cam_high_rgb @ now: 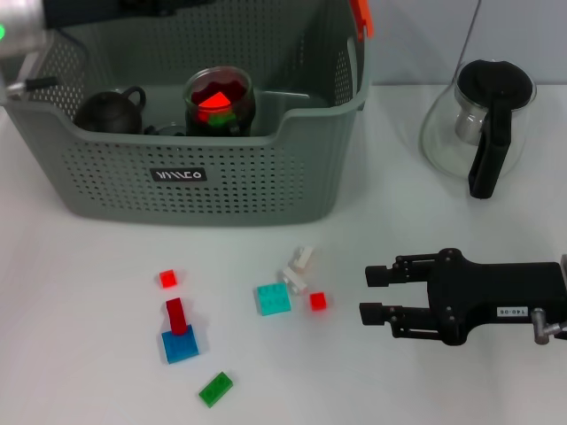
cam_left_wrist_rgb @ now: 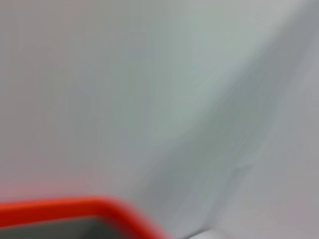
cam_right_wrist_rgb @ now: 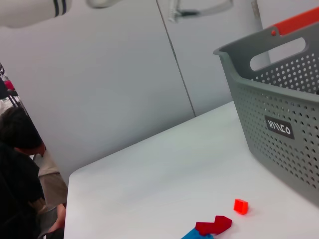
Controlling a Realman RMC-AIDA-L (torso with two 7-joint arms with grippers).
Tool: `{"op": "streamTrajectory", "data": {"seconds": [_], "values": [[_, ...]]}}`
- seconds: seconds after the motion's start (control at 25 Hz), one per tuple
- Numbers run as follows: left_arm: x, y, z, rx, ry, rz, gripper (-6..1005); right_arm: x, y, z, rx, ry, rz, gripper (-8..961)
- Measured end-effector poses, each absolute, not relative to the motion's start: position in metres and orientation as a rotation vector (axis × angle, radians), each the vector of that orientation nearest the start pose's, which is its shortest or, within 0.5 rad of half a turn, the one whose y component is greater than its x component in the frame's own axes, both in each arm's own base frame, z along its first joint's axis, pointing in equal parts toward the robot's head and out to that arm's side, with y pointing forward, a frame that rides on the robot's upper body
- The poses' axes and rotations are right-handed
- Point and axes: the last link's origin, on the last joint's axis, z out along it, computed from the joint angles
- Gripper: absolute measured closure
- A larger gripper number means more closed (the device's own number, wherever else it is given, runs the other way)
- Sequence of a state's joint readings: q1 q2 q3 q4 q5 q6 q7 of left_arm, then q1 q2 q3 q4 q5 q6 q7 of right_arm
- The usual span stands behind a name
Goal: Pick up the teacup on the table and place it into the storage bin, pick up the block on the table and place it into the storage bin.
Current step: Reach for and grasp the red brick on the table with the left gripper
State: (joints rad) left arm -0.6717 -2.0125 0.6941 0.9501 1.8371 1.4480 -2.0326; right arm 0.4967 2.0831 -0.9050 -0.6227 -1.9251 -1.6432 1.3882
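Note:
The storage bin [cam_high_rgb: 190, 177] [cam_right_wrist_rgb: 279, 119] stands at the back left of the table. Inside it the glass teacup [cam_high_rgb: 219, 102] shows red and green pieces, next to a dark rounded pot [cam_high_rgb: 108, 111]. Loose blocks lie in front of the bin: a small red block [cam_high_rgb: 318, 301], a teal one [cam_high_rgb: 274, 299], white pieces [cam_high_rgb: 299, 268], another small red one [cam_high_rgb: 167, 279] [cam_right_wrist_rgb: 241, 205], a red piece on a blue block [cam_high_rgb: 180, 332] [cam_right_wrist_rgb: 214, 225] and a green one [cam_high_rgb: 215, 389]. My right gripper [cam_high_rgb: 369, 293] is open, low over the table, just right of the small red block. My left arm [cam_high_rgb: 22, 35] hangs above the bin's left rim.
A glass teapot [cam_high_rgb: 483, 124] with a black lid and handle stands at the back right. The bin's orange handle clip [cam_high_rgb: 361, 18] [cam_left_wrist_rgb: 75, 209] sticks up at its right rim. A person [cam_right_wrist_rgb: 20, 164] sits beyond the table's left edge in the right wrist view.

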Motion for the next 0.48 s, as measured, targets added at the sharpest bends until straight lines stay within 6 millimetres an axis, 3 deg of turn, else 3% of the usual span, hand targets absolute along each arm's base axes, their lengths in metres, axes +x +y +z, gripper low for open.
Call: {"op": "streamTrajectory", "data": {"seconds": [0.12,0.2,0.4,0.48], "values": [[-0.187,0.378,0.111,-2.558,-0.829,-1.094,570,0.249,0.298,-0.030,-2.955,0.623,0.743,376],[-0.197,0.360,0.113,-2.636,-0.822,-1.088,555,0.249,0.298,-0.030,-2.952,0.623,0.740,376],[-0.233,0.313,0.099,-2.859,-0.793,-0.674,567,0.247,0.300,-0.031,-2.955,0.614,0.738,376],[-0.243,0.303,0.093,-2.890,-0.819,-0.496,567,0.247,0.300,-0.031,-2.956,0.614,0.737,376]]}}
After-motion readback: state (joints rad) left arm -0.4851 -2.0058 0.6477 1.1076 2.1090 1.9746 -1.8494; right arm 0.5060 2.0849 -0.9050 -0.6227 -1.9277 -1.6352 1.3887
